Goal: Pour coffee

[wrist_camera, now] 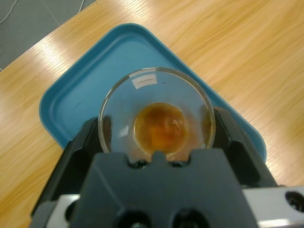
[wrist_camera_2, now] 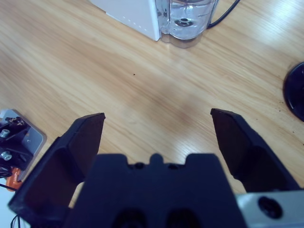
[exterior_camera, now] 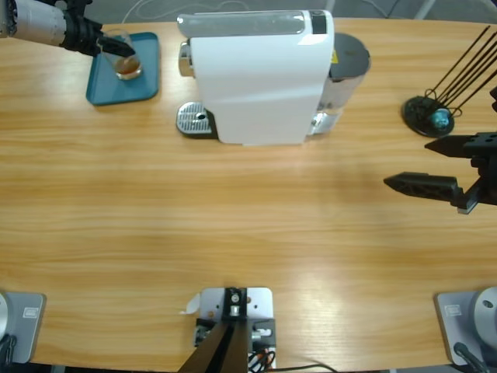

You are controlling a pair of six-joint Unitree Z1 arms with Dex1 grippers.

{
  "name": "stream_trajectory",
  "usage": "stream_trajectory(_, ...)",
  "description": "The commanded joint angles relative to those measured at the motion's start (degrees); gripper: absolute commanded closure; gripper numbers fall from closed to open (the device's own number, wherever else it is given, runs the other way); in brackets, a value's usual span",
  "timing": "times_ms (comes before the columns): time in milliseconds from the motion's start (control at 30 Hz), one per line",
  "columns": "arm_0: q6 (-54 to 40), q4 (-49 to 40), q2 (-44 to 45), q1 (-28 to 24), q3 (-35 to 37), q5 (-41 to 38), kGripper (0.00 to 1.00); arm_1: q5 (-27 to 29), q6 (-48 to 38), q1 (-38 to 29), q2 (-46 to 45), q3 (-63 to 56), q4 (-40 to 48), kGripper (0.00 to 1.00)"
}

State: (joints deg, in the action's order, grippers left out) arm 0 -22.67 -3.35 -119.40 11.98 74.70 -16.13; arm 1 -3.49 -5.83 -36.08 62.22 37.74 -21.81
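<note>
Coffee (wrist_camera: 160,127): shallow amber layer in clear glass tumbler (wrist_camera: 156,111) over blue tray (wrist_camera: 80,95), far left table corner. White coffee machine (exterior_camera: 260,74) mid-table, cut off in right wrist view. Left gripper (wrist_camera: 159,130) jaws closed on tumbler sides; high view hides grip. Right gripper (wrist_camera_2: 156,128) wide apart, holding nothing, over bare table (wrist_camera_2: 95,71). Black stand (exterior_camera: 427,115) partly cropped.

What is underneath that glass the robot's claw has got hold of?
A blue tray lies under the glass tumbler, which the left gripper clasps. A shallow layer of amber coffee covers the glass's base, which rests on the tray.
</note>
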Motion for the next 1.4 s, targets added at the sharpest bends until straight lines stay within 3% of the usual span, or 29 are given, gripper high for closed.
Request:
stream_trajectory(33, -0.3, 0.5, 4.8, -0.3, -4.5, 1.0, 0.004, 0.8, -0.6, -0.5, 0.5, -0.5, 0.5, 0.013)
stream_trajectory(200, 0.0, 0.5, 13.6, -0.5, -7.3, -0.9, 0.004, 0.8, -0.6, -0.5, 0.3, -0.6, 0.5, 0.013)
stream_trajectory(367, 5.9, 0.3, 28.5, 0.3, -19.1, 0.3, 0.0, 1.1, -0.6, -0.5, -1.5, -1.0, 0.5, 0.013)
stream_trajectory(567, 11.5, -4.6, 45.7, 13.4, -31.5, 2.4, 0.002, 1.6, -0.1, -0.5, -3.9, -1.1, 0.0, 0.009)
stream_trajectory(767, 13.3, -13.8, 60.0, 16.3, -36.8, 1.9, 0.0, 0.3, 0.6, -3.7, -7.5, 0.9, -3.7, 0.0)
stream_trajectory(900, 13.1, -17.6, 64.8, 16.2, -40.2, 1.5, 0.0, -0.3, 0.2, -3.7, -10.3, 1.0, -4.6, 0.0)
stream_trajectory(1200, 13.9, -18.7, 69.1, 15.1, -40.6, 1.0, 0.0, -0.1, 1.9, -3.8, -11.9, 4.0, -8.7, 0.0)
stream_trajectory(1400, 13.6, -18.3, 67.8, 15.1, -40.9, 0.6, 0.0, 0.2, -1.0, -3.8, -10.1, -1.0, -2.3, 0.0)
